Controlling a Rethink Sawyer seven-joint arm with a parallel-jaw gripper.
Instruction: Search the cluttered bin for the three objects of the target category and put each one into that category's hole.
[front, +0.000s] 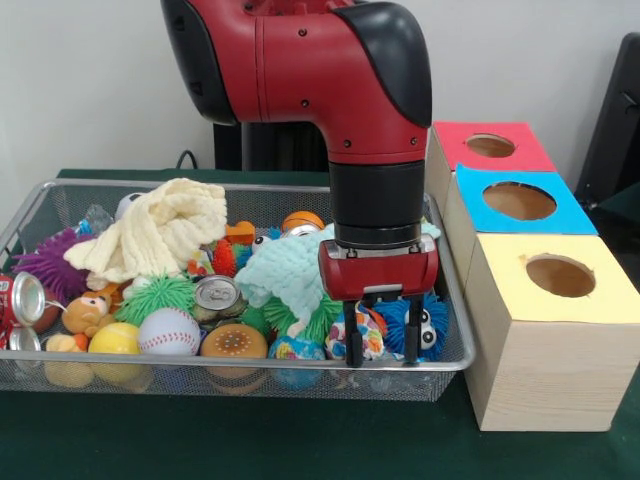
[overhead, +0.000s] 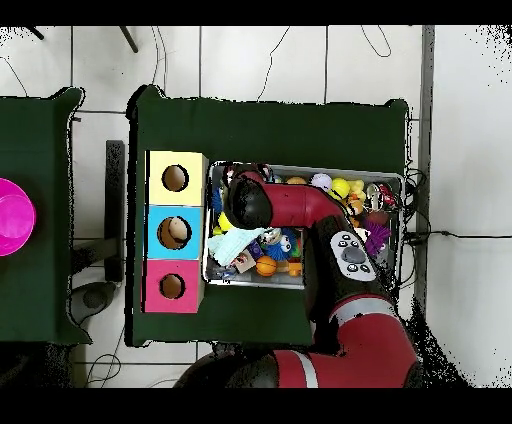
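The silver wire-mesh bin (front: 40, 372) stands on the green table, full of toys; it also shows in the overhead view (overhead: 392, 180). My gripper (front: 382, 352) hangs low over the bin's front right corner. Its fingers (front: 352, 345) are apart, down among the toys. They straddle a multicoloured patterned ball (front: 368, 328) and the edge of a blue spiky toy with eyes (front: 428, 325). I cannot tell whether they touch either. The red-topped box's round hole (front: 490, 146) is at the back right; in the overhead view it (overhead: 172, 286) is the lowest box. There the arm hides the gripper.
Blue-topped (front: 519, 201) and yellow-topped (front: 560, 275) boxes stand beside the red one. The bin holds a cream knitted cloth (front: 160, 230), a mint cloth (front: 285, 270), a baseball (front: 168, 331), a yellow ball (front: 115, 338), a can (front: 215, 293) and spiky balls.
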